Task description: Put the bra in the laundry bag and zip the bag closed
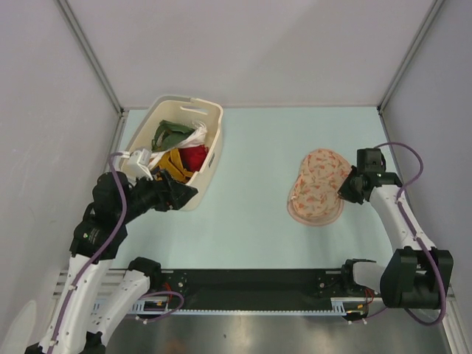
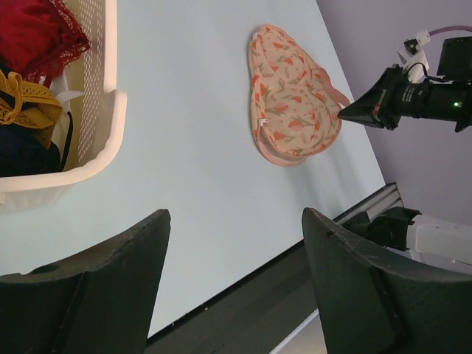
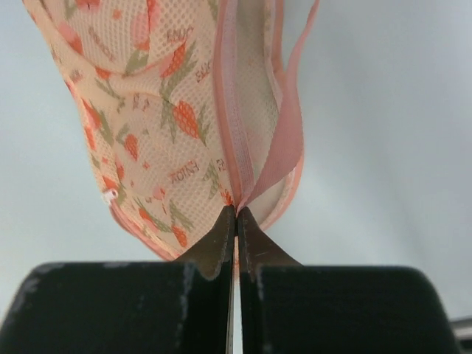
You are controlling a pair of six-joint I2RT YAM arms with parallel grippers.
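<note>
Deep red lacy bra (image 1: 195, 156) lies in cream plastic basket (image 1: 190, 102), left side of surface (image 1: 251, 169). Right fingers (image 3: 217, 243) clenched on zip edge of pale pink leaf-print mesh laundry bag (image 1: 318, 186). Left fingers (image 2: 110, 280) released, spread wide.

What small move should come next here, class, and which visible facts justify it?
Probably the left gripper, fingers open near the basket, should dip toward the red bra lying inside it. The right gripper is pinched shut on the pink edge of the laundry bag, so the bag is held.
</note>
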